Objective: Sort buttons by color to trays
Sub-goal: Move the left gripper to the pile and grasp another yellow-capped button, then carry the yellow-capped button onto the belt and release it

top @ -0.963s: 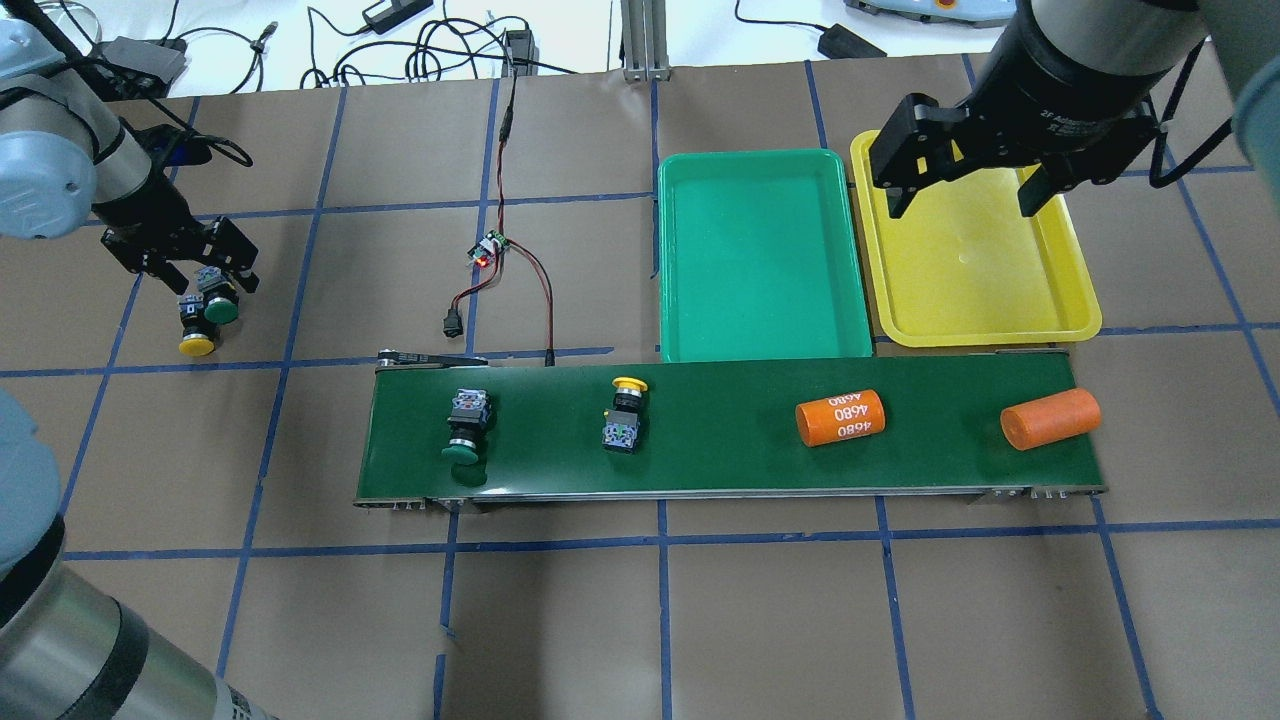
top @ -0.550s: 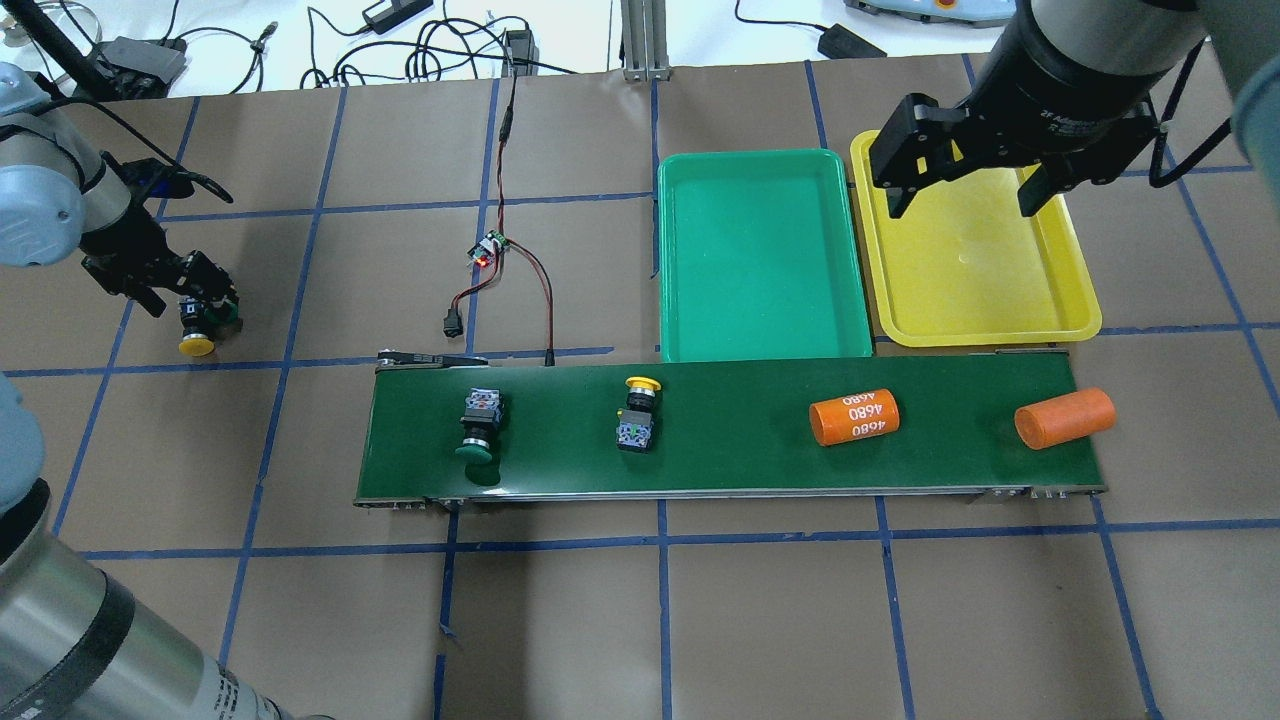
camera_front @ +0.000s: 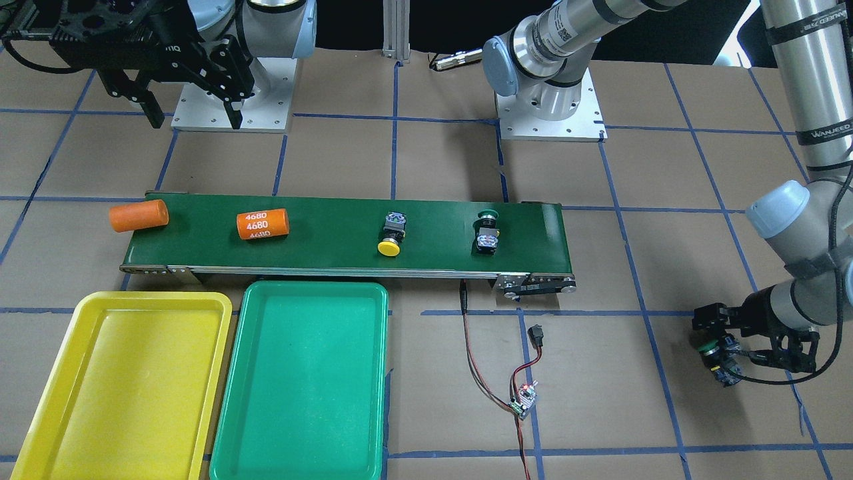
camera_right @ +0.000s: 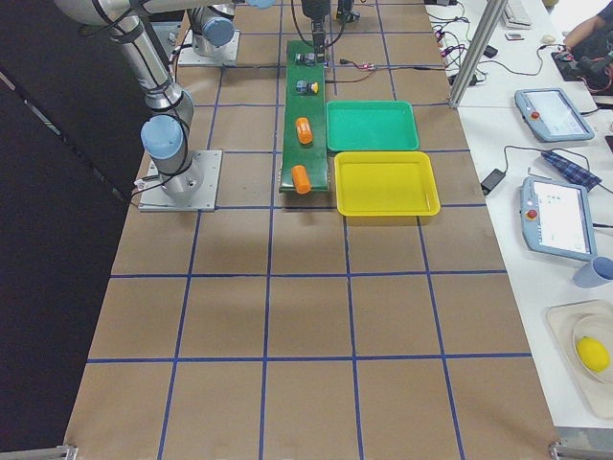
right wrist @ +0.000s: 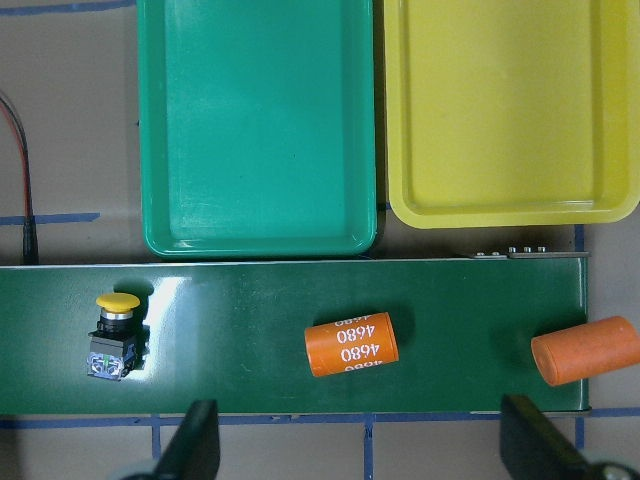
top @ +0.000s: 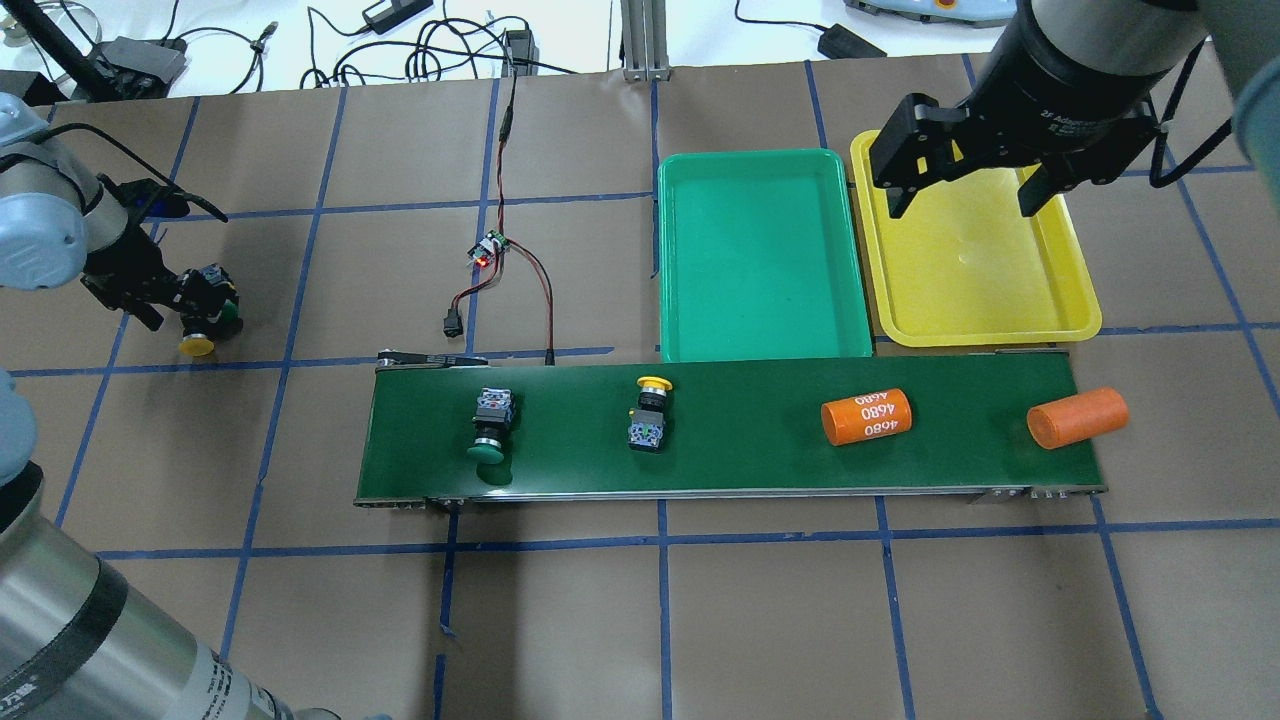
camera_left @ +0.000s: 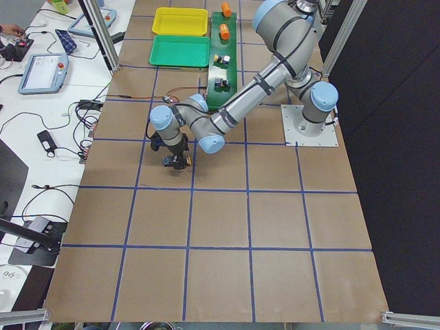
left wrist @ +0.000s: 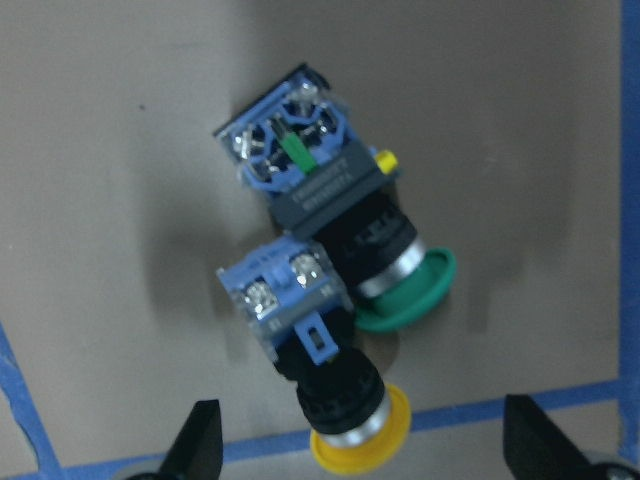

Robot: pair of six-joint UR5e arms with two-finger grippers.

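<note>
plain cylinder (top: pixel 1077 418) farther past belt edge (top: pixel 1092 465)

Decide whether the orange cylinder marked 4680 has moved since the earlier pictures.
Yes. The 4680 cylinder shifted right along the belt, nearer the yellow tray.

One conveyor belt (top: pixel 760 460). You had four buttons. Two were green: green button on belt (top: pixel 492 425), green button off belt (left wrist: pixel 335 200). Two were yellow: yellow button on belt (top: pixel 650 415), yellow button off belt (left wrist: pixel 310 340). Two trays: yellow tray (top: pixel 970 285), green tray (top: pixel 760 260). Two orange cylinders: cylinder marked 4680 (top: pixel 866 417), plain cylinder (top: pixel 1077 418).
</note>
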